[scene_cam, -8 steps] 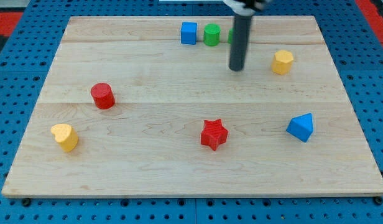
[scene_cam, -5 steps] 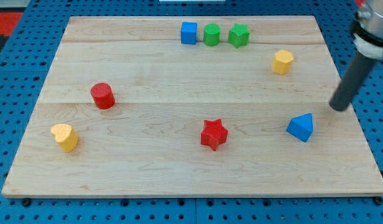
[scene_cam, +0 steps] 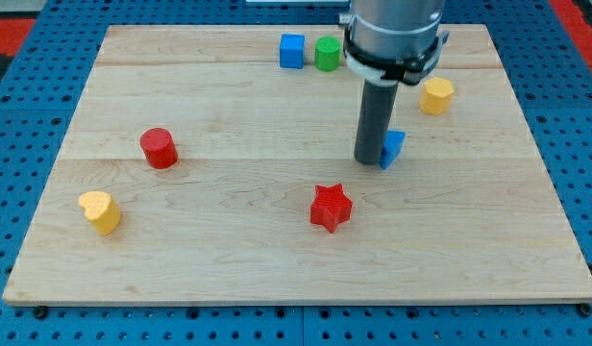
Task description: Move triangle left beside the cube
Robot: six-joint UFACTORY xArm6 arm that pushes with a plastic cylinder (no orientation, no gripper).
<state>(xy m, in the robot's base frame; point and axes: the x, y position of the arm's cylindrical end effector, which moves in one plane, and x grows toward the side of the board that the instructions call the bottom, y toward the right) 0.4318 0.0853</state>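
The blue triangle lies right of the board's middle, partly hidden behind my rod. My tip stands against the triangle's left side, touching or nearly touching it. The blue cube sits at the view's top, left of centre, well up and left of the triangle. A green cylinder stands just right of the cube.
A yellow block sits up and right of the triangle. A red star lies below my tip. A red cylinder and a yellow block are at the view's left. My arm hides the green block beside the green cylinder.
The blue triangle has moved up and left from the right side of the board. My rod swung from the top out to the right edge, then to the triangle's left side.
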